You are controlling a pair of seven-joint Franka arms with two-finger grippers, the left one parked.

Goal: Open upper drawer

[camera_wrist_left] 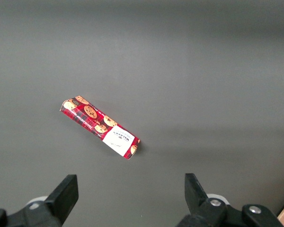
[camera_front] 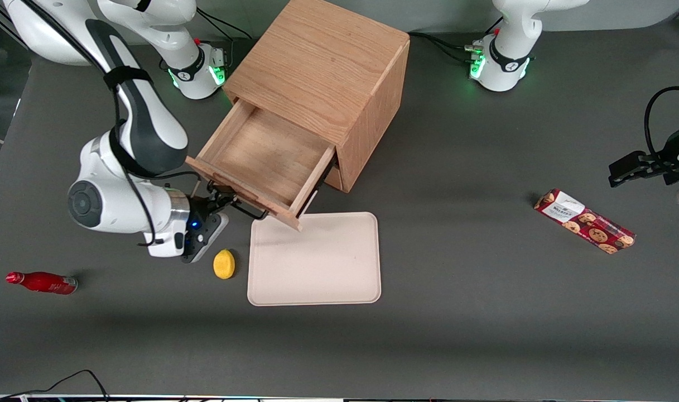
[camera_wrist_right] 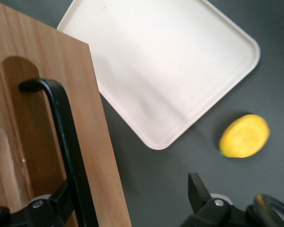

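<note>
Front view: end effector [camera_front: 223, 202] at pulled-out upper drawer's [camera_front: 264, 159] handle [camera_front: 249, 211]

My right arm reaches low, its wrist pointing steeply down in front of the upper drawer [camera_front: 264, 159]. My gripper [camera_front: 223, 202] sits at the black handle [camera_wrist_right: 66, 142], fingers spread apart, one finger [camera_wrist_right: 47, 210] pressed against the bar, the other finger [camera_wrist_right: 201, 198] standing clear of it.
</note>
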